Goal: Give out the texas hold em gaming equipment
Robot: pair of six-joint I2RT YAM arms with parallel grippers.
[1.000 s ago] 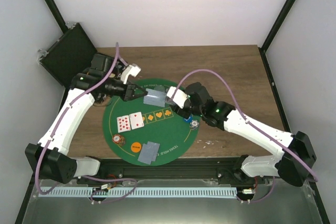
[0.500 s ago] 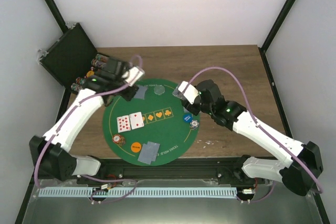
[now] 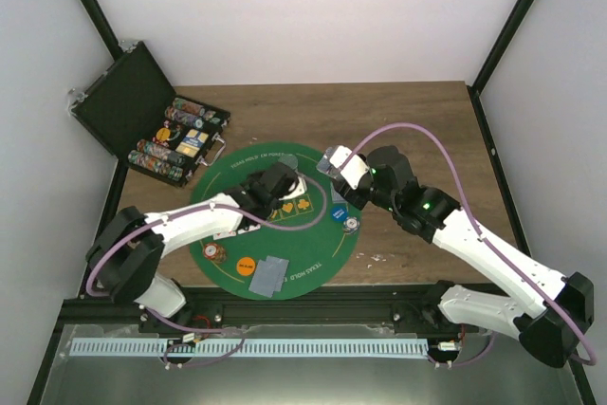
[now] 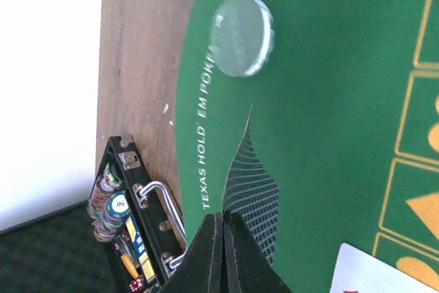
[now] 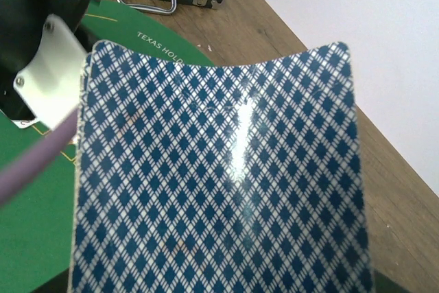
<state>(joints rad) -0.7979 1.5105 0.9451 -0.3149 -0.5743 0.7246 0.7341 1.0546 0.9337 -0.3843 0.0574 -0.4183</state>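
**Green Mat, Wooden Table, Open Case**

A round green felt mat (image 3: pixel 313 244) lies at the near middle of a brown wooden table (image 3: pixel 417 120). White "TEXAS HOLD'EM" lettering curves along its rim, with yellow boxes printed at its centre. A black case (image 3: pixel 119 106) stands open at the far left corner, its silver handle (image 3: pixel 221 146) facing the mat. White walls (image 3: pixel 303 7) and 2 black posts (image 3: pixel 512 16) enclose the table.

A blue-patterned card (image 5: pixel 219 169) was bowed, back visible. A second card (image 4: pixel 252 193) showed obliquely. Two face-down cards (image 3: pixel 269 274) lay beside an orange disc (image 3: pixel 245 266).
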